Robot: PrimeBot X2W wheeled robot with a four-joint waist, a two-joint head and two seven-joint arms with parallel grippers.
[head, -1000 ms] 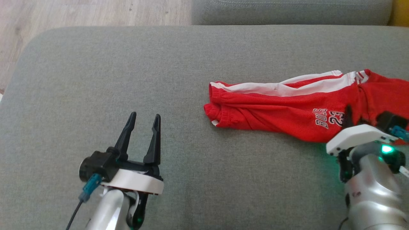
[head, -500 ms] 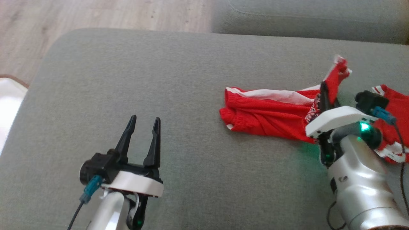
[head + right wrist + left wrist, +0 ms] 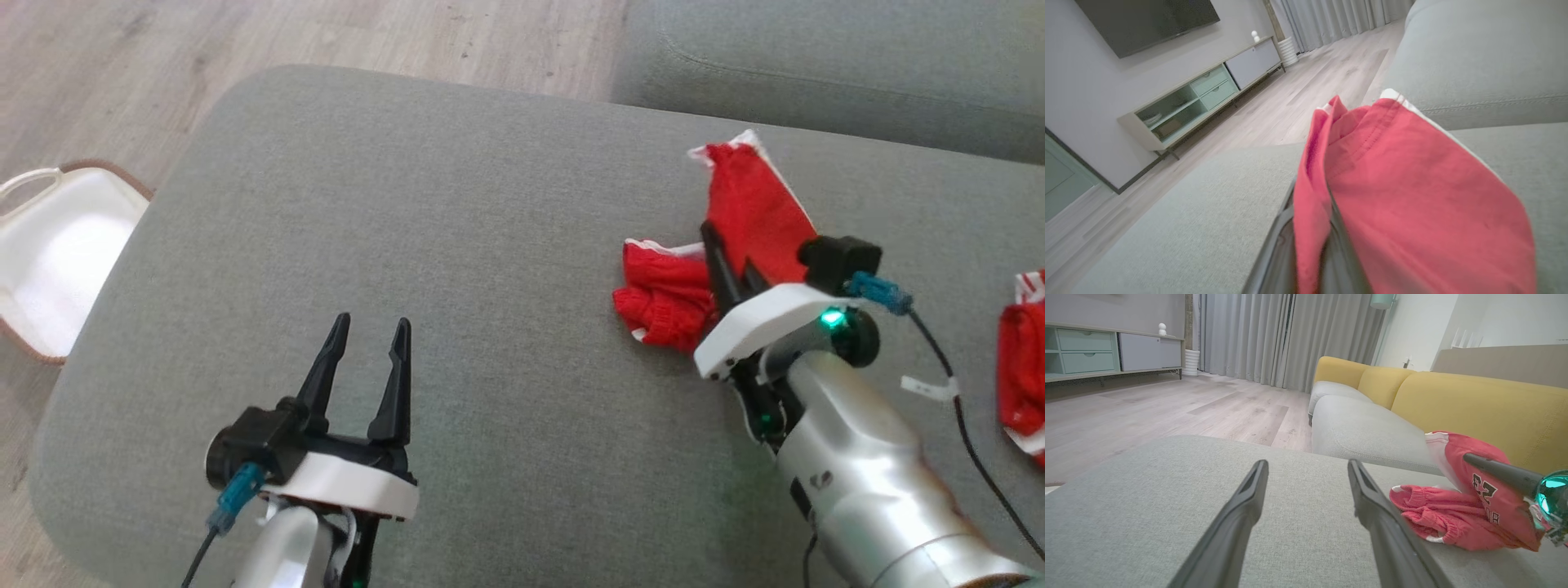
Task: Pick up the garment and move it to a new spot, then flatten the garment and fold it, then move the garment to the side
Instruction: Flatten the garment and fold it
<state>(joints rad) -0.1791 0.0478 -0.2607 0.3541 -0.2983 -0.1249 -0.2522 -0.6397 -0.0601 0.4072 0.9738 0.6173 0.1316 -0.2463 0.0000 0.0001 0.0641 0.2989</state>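
Observation:
The garment (image 3: pixel 755 204) is a pair of red shorts with white stripes and a printed number, lying on a grey cushion (image 3: pixel 457 212). My right gripper (image 3: pixel 725 265) is shut on one end of it and holds that end up. The rest bunches on the cushion just left of the gripper (image 3: pixel 663 298). The right wrist view has red cloth (image 3: pixel 1404 183) draped over the shut fingers (image 3: pixel 1276 249). My left gripper (image 3: pixel 370 327) hovers open and holds nothing at the lower left, well apart from the shorts. From the left wrist, the garment (image 3: pixel 1453 514) lies right of my open left gripper (image 3: pixel 1307 465).
More red cloth with white trim (image 3: pixel 1024 367) lies at the right edge; my arm hides whether it joins the shorts. A white basket with a brown rim (image 3: pixel 49 253) stands on the wooden floor left of the cushion. A grey sofa seat (image 3: pixel 816 73) with yellow backrests (image 3: pixel 1474 404) lies beyond.
The head camera has swung, bringing the basket into view. My right gripper has lifted one end of the garment and carried it left, bunching the cloth. The left gripper has moved a little.

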